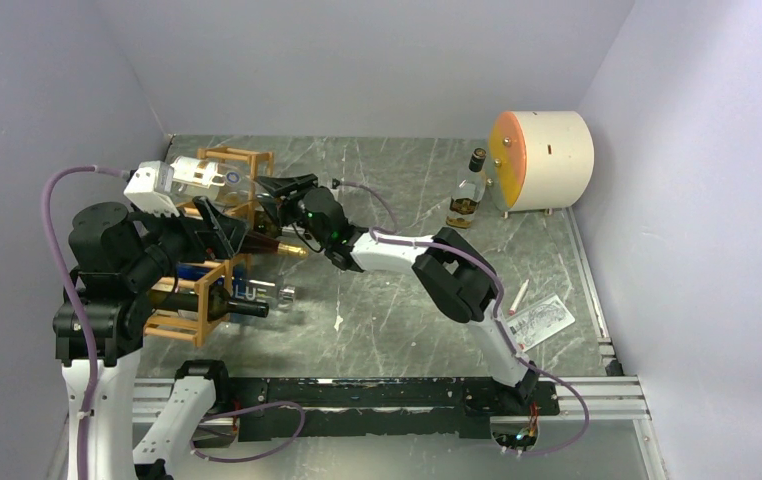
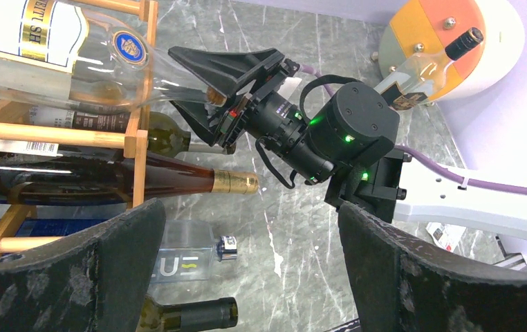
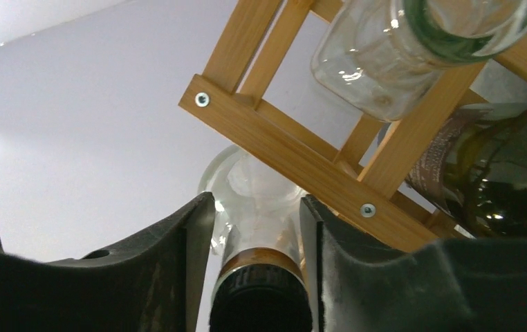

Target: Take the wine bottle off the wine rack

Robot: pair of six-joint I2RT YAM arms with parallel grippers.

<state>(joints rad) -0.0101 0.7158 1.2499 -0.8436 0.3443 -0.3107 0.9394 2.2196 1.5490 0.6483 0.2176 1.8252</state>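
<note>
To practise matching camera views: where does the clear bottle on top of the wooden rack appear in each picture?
Top camera: clear bottle, upper left, lying on the rack.
Left wrist: top left corner.
Right wrist: its neck, bottom centre, with its body just above.
Shared landmark: the wooden rack.

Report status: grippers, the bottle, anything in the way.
Right fingers shut on clear bottle at its neck. Left fingers open, empty. Bottle lies atop wine rack, not yet lifted. Neck juts past frame, unobstructed.
</note>
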